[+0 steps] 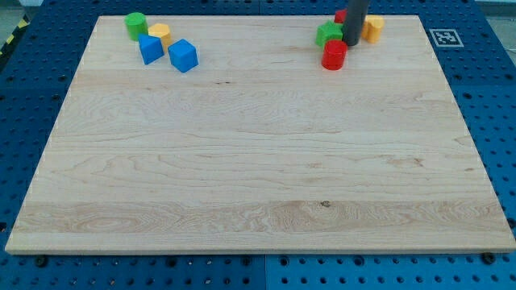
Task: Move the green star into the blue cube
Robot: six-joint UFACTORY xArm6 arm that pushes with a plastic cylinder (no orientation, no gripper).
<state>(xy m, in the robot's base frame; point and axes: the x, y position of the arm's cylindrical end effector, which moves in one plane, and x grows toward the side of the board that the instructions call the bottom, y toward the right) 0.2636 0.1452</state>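
Note:
The green star (326,34) lies near the view's top right, next to a red cylinder (334,55) just below it. My tip (351,42) stands right beside the green star, on its right side. The blue cube (183,55) lies far off at the view's top left. My tip is far from the blue cube.
At the top left a green cylinder (135,26), a yellow block (159,34) and a second blue block (150,48) cluster beside the blue cube. A yellow block (372,28) lies right of my tip. A red block (341,15) peeks out behind the rod. The wooden board (258,161) sits on blue pegboard.

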